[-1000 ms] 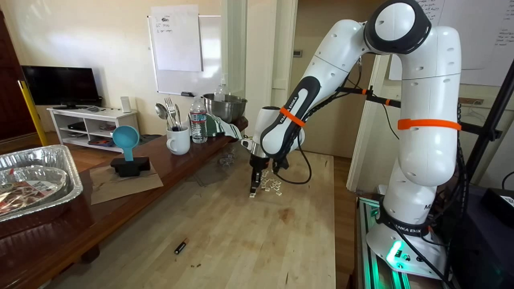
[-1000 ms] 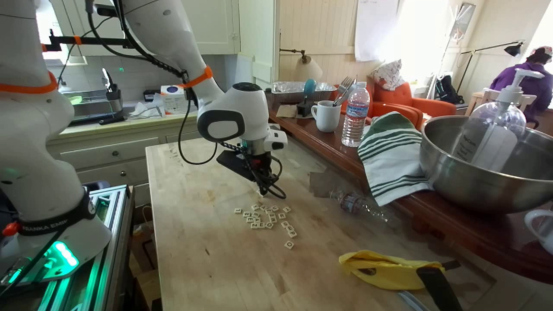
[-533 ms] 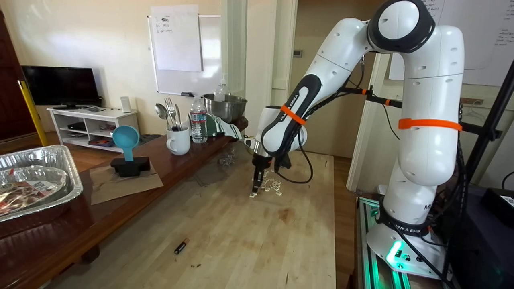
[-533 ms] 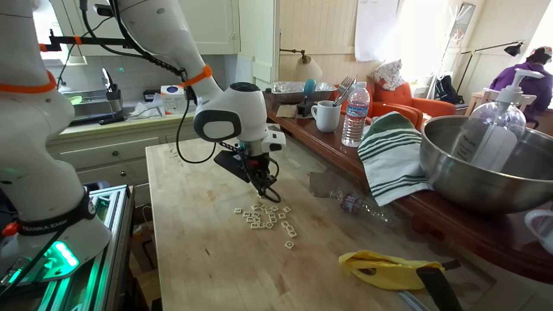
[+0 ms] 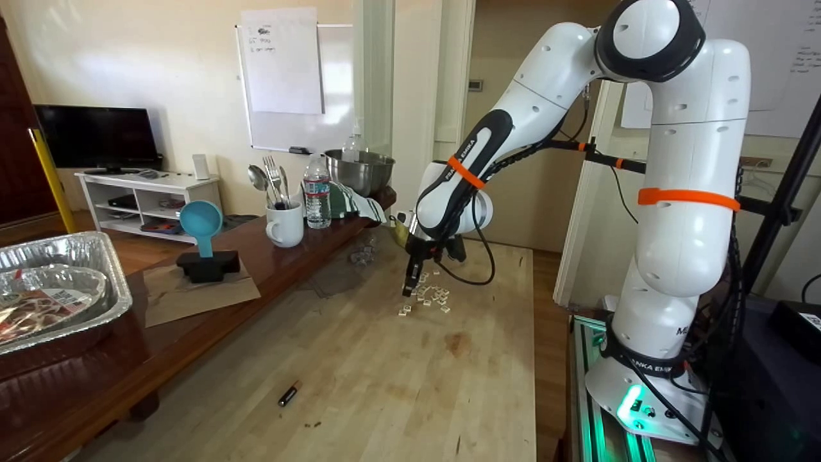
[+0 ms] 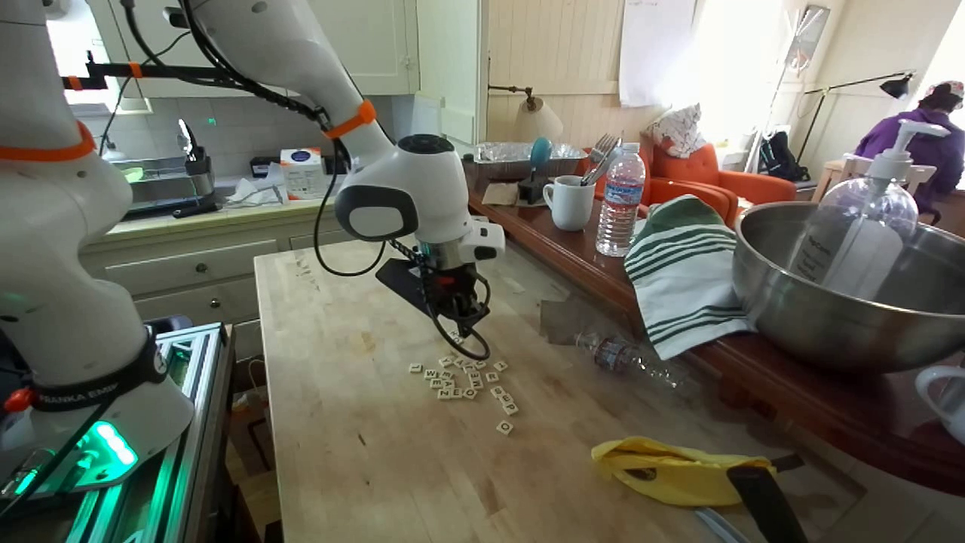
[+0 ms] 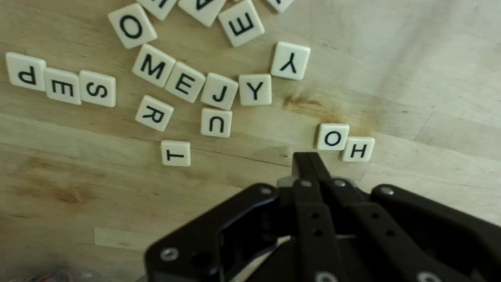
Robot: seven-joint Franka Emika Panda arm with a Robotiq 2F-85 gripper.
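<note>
Daylight dominates; window (image 6: 727,75) is blown out to white in an exterior view. Glare patch sits on whiteboard (image 5: 338,96); green base light (image 5: 630,402) saturates. Straight edges lean near the frame borders in both exterior views. Wrist view is softer: letter tiles (image 7: 220,91) slightly blurred, legible; gripper (image 7: 307,156) near black; diffuse shadow crosses tabletop (image 7: 458,78), upper right.

Pale wooden tabletop (image 5: 365,359) lay open between scattered square cream letter tiles (image 7: 184,83) and a black-and-copper cylindrical battery (image 5: 289,394), tiles crowded the way near the black gripper (image 7: 306,155), a raised reddish-brown wooden ledge (image 5: 90,385) blocked one long side
</note>
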